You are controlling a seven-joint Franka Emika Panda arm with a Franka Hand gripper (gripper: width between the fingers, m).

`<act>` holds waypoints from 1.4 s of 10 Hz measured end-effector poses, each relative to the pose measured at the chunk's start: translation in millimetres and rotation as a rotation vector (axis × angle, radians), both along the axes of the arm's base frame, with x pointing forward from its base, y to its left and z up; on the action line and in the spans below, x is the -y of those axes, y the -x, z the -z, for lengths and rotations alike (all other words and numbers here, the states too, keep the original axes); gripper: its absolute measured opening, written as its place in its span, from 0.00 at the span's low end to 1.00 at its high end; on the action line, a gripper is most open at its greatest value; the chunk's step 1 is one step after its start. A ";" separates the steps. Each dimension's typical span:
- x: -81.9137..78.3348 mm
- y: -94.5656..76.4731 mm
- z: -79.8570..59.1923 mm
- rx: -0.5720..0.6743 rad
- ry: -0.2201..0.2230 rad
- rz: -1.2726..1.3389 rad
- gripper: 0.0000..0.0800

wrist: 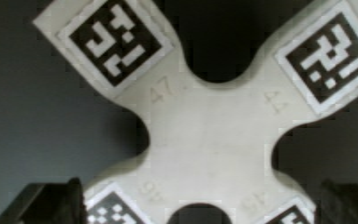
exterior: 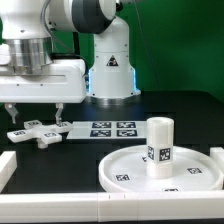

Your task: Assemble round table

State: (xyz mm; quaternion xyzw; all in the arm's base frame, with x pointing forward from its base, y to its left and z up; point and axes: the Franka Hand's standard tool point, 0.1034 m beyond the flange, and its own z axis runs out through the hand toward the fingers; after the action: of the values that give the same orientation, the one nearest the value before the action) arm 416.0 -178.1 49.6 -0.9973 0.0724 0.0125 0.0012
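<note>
Directly beneath the released, wide-spread pincer (exterior: 33, 111) lies the cross-shaped base (exterior: 37, 133).

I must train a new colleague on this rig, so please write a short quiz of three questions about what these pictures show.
1. True or false: the leg lies on its side.
2. Which thing is directly below the hand? A) the marker board B) the cross-shaped base C) a border block
3. Fill in: the jaws of the hand are ____ (open or shut).

Key
1. False: it stands upright on the round disc.
2. B: the wrist view shows the same part in its middle.
3. Open: the two fingers stand wide apart over the base.
</note>
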 end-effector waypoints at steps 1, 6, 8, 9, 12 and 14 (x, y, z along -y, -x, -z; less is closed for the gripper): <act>-0.6 0.2 0.6 -0.001 0.000 -0.001 0.81; 0.7 2.7 3.3 -0.008 -0.001 0.001 0.81; -2.1 1.7 3.7 -0.008 -0.003 -0.002 0.81; -1.9 1.8 3.7 -0.008 -0.003 -0.002 0.81; 0.6 6.7 5.7 -0.018 -0.017 0.035 0.81; -0.7 13.9 8.7 -0.046 -0.045 0.085 0.81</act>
State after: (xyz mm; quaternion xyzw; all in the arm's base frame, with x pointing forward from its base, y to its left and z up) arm 402.1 -177.4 40.9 -0.9925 0.1143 0.0372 0.0225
